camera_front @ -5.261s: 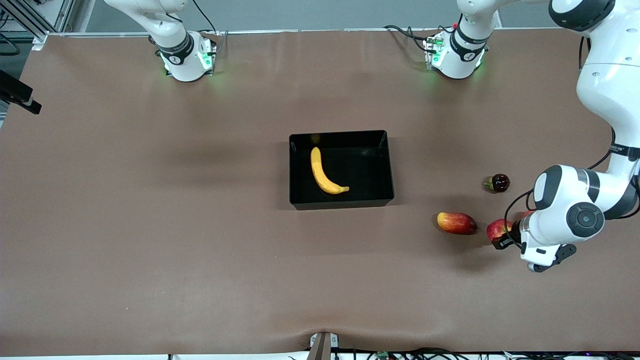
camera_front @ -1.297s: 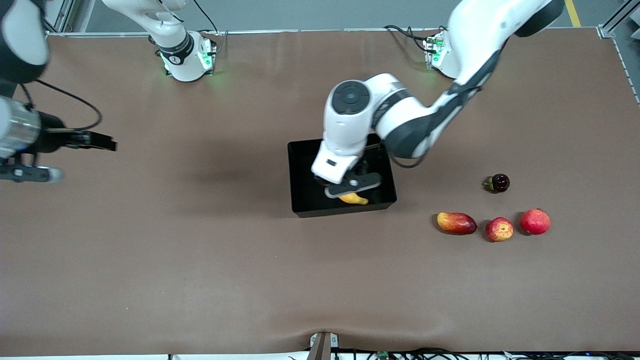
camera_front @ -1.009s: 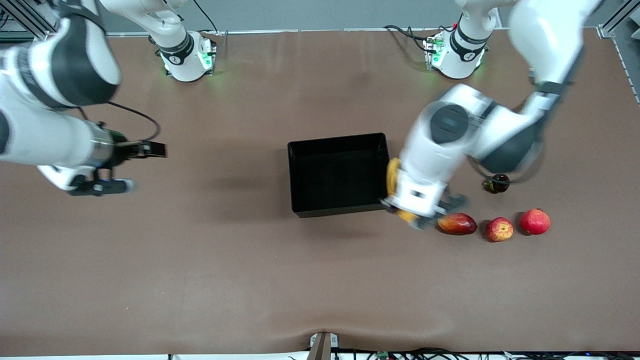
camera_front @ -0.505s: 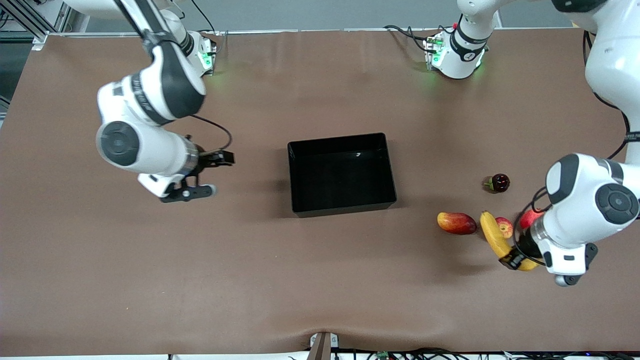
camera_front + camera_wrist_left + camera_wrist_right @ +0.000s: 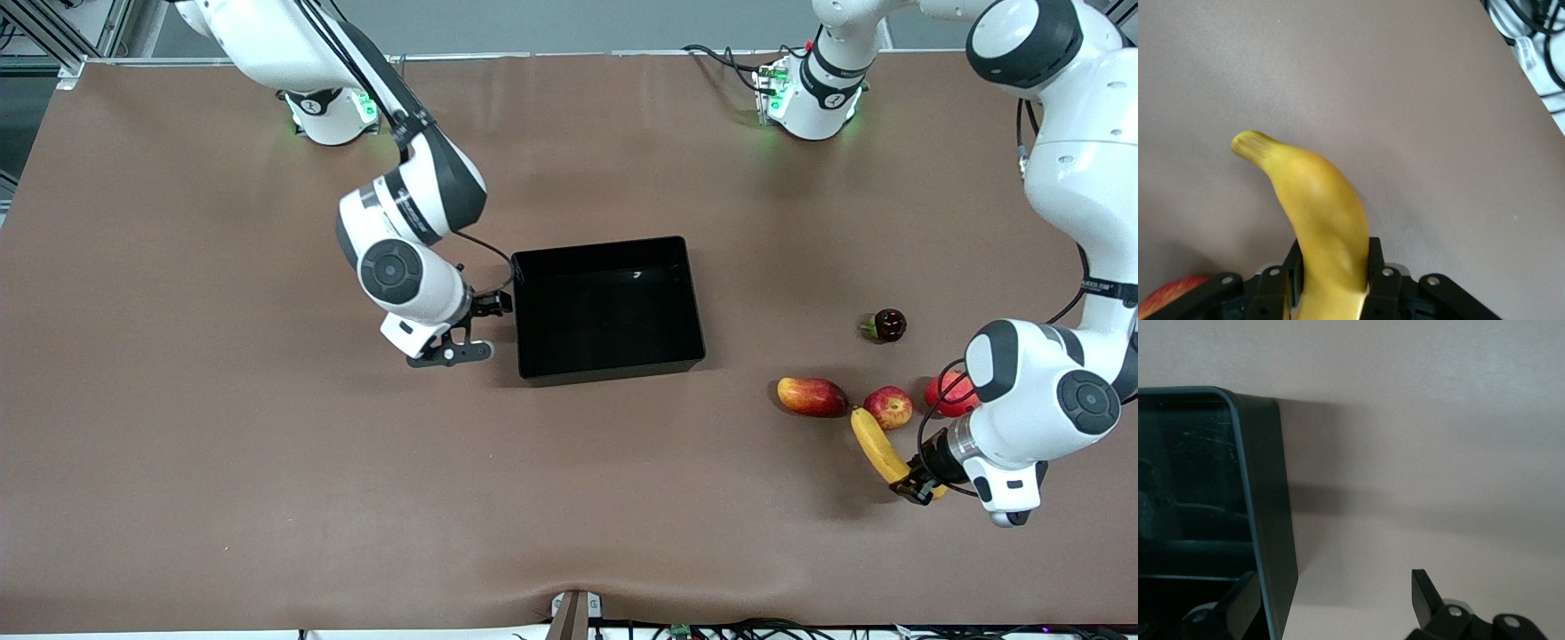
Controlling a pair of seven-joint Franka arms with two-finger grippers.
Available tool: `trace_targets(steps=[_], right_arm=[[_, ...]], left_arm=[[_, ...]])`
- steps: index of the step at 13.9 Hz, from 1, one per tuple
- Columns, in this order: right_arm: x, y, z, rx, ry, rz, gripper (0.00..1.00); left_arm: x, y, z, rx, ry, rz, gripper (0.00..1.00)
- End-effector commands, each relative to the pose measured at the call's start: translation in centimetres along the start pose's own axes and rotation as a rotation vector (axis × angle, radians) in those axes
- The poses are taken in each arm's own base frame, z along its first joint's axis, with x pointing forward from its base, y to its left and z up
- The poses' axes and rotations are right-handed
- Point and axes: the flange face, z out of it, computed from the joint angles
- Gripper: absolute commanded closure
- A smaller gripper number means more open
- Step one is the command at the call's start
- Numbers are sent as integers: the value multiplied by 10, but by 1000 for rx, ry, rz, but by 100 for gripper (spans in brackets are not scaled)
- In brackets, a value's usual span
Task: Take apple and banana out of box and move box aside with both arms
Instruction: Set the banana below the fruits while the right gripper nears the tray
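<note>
The black box [image 5: 608, 369] stands mid-table with nothing in it. My right gripper [image 5: 498, 304] is at its wall toward the right arm's end. In the right wrist view the gripper [image 5: 1331, 603] is open, with one finger inside the box wall [image 5: 1268, 507] and one outside. My left gripper [image 5: 916, 480] is shut on the yellow banana [image 5: 873, 442], low over the table just nearer the front camera than the small red-yellow apple [image 5: 890, 406]. In the left wrist view the banana [image 5: 1321, 200] sits between the fingers of that gripper [image 5: 1333, 267].
An oblong red-yellow mango [image 5: 811, 396] lies beside the apple toward the box. A larger red round fruit [image 5: 944, 391] is partly hidden by the left arm. A small dark fruit [image 5: 886, 325] lies farther from the front camera. A red fruit's edge [image 5: 1165, 300] shows in the left wrist view.
The left arm lifted the banana out of the box and carried it to the fruits, then lowered it beside the apple. The right arm swung in to the box wall.
</note>
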Motion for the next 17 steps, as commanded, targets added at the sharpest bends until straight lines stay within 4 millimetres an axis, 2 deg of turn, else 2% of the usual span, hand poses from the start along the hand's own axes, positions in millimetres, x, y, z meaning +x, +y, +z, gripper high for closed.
trace_targets(steps=[1, 4, 7, 8, 9, 10, 12, 15, 17], right_arm=[[5, -18, 24, 15, 19, 35, 0], [7, -28, 39, 58, 9, 68, 0], [2, -44, 55, 74, -1, 64, 0], [2, -45, 57, 75, 4, 65, 17], [2, -45, 57, 74, 4, 66, 54], [3, -42, 56, 76, 0, 97, 100], [3, -44, 54, 76, 0, 109, 100], [6, -47, 45, 84, 13, 155, 100], [7, -45, 43, 85, 13, 158, 100]], left_arm=[[4, 8, 28, -21, 21, -67, 100], [3, 5, 43, -12, 3, -126, 100], [0, 5, 52, -4, 25, -110, 100], [2, 0, 57, 12, 34, -92, 93], [1, 1, 54, 19, 41, -26, 55], [3, 1, 46, 28, 44, 35, 3], [-4, 13, -6, 94, 29, 86, 0], [-52, 51, -110, 166, -52, 151, 0], [-78, 61, -175, 209, -63, 225, 0]])
